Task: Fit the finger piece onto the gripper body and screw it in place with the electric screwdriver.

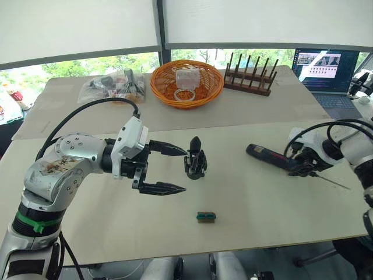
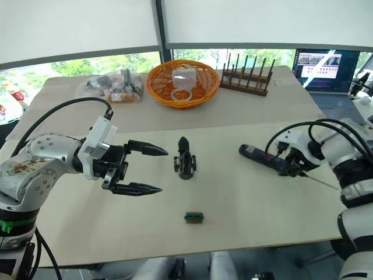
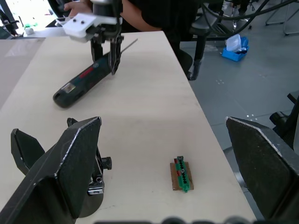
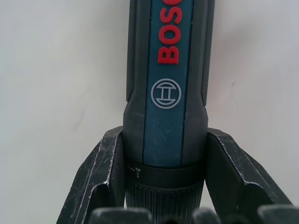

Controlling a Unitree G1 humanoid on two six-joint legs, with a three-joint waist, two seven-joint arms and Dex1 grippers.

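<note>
The screwdriver point(image 1: 273, 157) lies flat on the table point(image 1: 256, 204), its thin bit toward the table's right edge. The right gripper point(image 1: 304, 165) is clamped around its collar end, one finger point(image 4: 100, 175) on each side of the barrel. Left of it, well apart, the gripper body point(image 1: 196, 162) stands upright, just beyond the spread fingers of the left gripper point(image 1: 169, 168). A small green block point(image 1: 206, 217) lies nearer the front edge.

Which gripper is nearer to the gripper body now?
Left. The left gripper, open, sits just beside the gripper body; the right gripper is far across, around the electric screwdriver.
</note>
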